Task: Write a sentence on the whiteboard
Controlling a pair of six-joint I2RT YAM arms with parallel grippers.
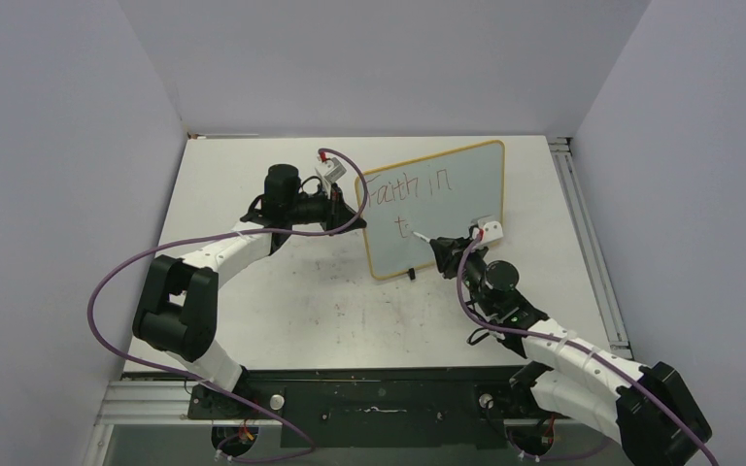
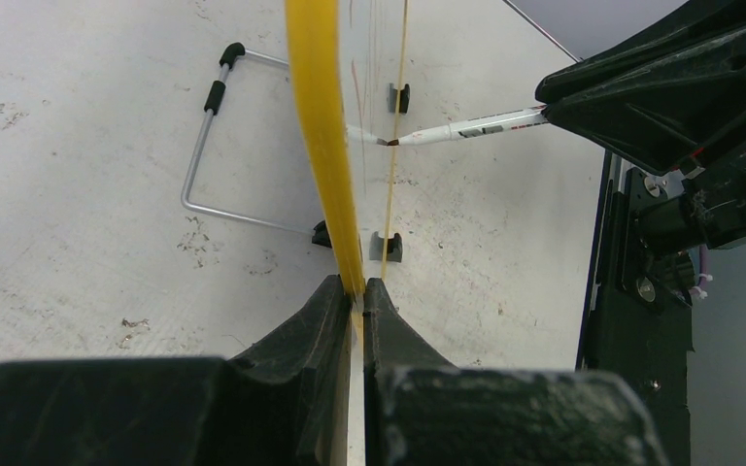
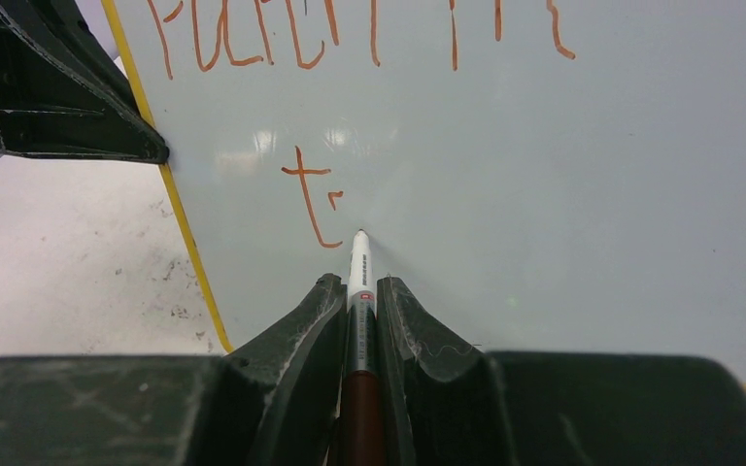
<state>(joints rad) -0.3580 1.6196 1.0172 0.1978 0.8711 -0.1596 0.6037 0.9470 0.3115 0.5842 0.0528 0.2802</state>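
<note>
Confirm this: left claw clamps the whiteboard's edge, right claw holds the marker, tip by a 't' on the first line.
Wrong line: the 't' sits on the second line, under "Faith in", per the right wrist view. Left claw clamps the edge of the whiteboard; right claw holds the marker.

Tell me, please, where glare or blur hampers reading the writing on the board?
Top external: even light, the sentence thin but legible on the whiteboard. Right wrist: letters sharp, faint glare patches above the t. Left wrist: board seen edge-on, its yellow frame blurred near the lens, writing unreadable.
</note>
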